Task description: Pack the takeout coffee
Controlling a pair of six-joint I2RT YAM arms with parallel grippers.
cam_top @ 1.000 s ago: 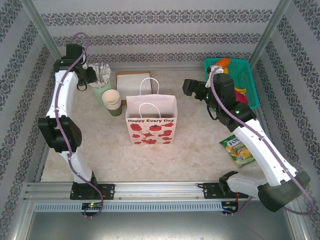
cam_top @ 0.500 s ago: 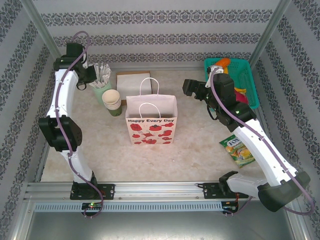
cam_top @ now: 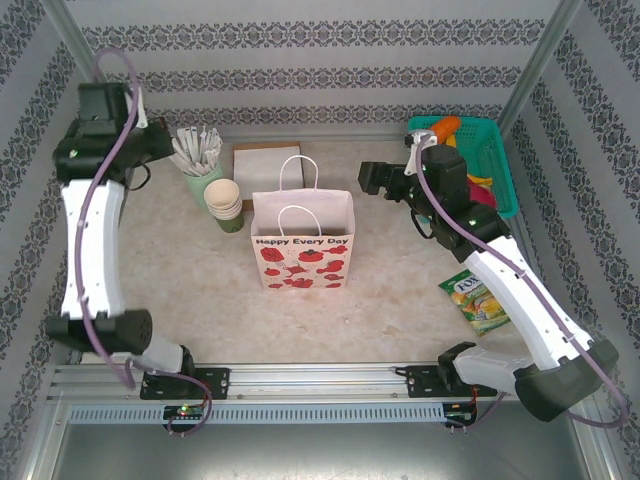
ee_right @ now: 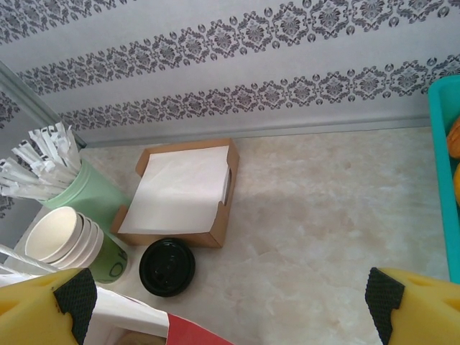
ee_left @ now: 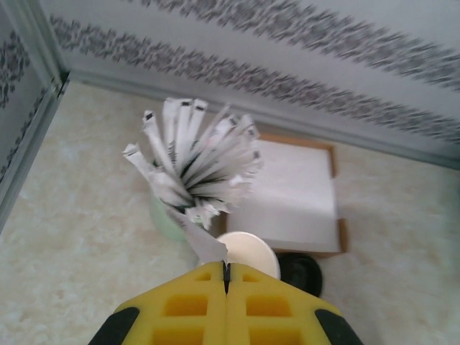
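I find the coffee cup (ee_right: pixel 167 267) near the far edge of the worktop (cam_top: pixel 400 285), behind the upright paper bag (cam_top: pixel 302 245) meant to receive it. Right jaws are spread, ready to take it. Left jaws are pressed together above the stick cup (cam_top: pixel 204 186), possibly nipping one stick.

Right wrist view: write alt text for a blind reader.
A black lid lies beside a stack of cups and a paper tray, above the bag corner. The open gripper shows yellow fingers in the bottom corners; a cup of sticks sits left, a teal basket right.
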